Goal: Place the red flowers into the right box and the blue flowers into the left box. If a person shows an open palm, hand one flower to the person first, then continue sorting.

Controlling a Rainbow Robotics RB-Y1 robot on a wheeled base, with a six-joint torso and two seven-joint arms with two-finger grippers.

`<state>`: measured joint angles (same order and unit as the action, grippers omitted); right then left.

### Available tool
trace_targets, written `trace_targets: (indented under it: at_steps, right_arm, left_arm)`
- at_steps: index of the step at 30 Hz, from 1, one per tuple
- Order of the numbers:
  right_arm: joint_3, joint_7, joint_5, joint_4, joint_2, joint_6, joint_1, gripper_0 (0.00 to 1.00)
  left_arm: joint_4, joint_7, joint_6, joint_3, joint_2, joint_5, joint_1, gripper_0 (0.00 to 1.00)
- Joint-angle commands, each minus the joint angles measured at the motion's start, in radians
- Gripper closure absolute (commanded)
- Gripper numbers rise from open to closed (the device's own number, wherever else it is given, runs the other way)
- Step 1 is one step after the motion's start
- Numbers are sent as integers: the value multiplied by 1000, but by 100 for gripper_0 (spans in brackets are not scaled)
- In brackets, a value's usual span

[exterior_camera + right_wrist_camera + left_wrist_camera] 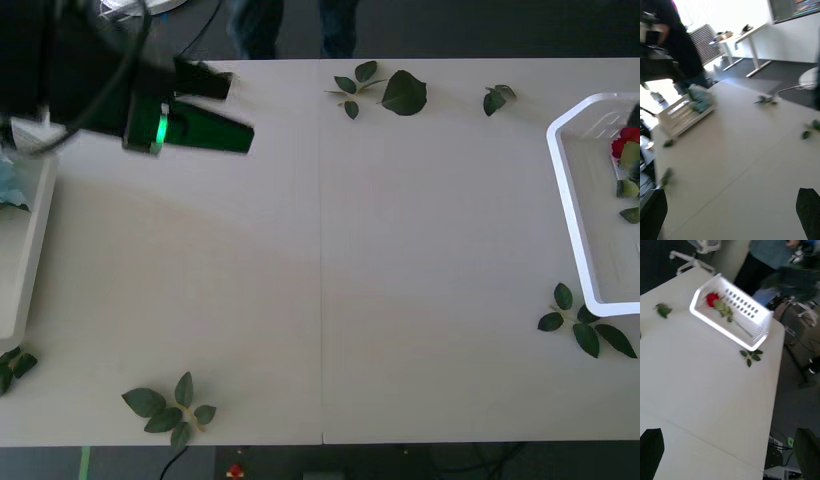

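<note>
We see a red flower [712,299] lying in the right box [730,332] at the desk's [320,260] right edge, and blue flowers [700,98] in the left box [681,120]. Our left claw [728,450] and right claw [730,210] both hang released and empty above the desk.

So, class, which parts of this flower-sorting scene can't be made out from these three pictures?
- Right box: front view's right edge cuts it, so only part of the red flower shows.
- Left box: front view's left edge and the left arm hide most of it.
- Blue flowers: blurred in the right wrist view; number unclear.
</note>
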<state>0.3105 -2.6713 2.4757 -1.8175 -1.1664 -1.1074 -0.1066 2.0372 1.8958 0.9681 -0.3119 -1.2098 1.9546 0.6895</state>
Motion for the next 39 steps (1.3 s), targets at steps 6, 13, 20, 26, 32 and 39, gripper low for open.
trace_targets:
  at_steps: [6,13,20,26,32,39]
  right_arm:
    - [142,-34,80,-214,-78,-14,-197,0]
    - [159,-34,78,-241,-78,-12,-234,0]
    - [137,-34,78,-235,-78,-14,-234,0]
    - [137,-34,78,-235,-78,-14,-234,0]
    - [137,-34,78,-235,-78,-14,-234,0]
    - [137,-34,78,-235,-78,-14,-234,0]
  left_arm:
    - [40,355,-321,-253,-109,-25,-56,0]
    - [-3,410,-324,-259,-79,-31,-58,0]
    - [-28,420,-322,-259,-73,-39,-59,0]
    - [-48,439,-324,-256,-77,-114,-59,0]
    - [-65,447,-324,-257,-85,-141,-64,0]
    - [-77,450,-322,-257,-77,-146,-65,0]
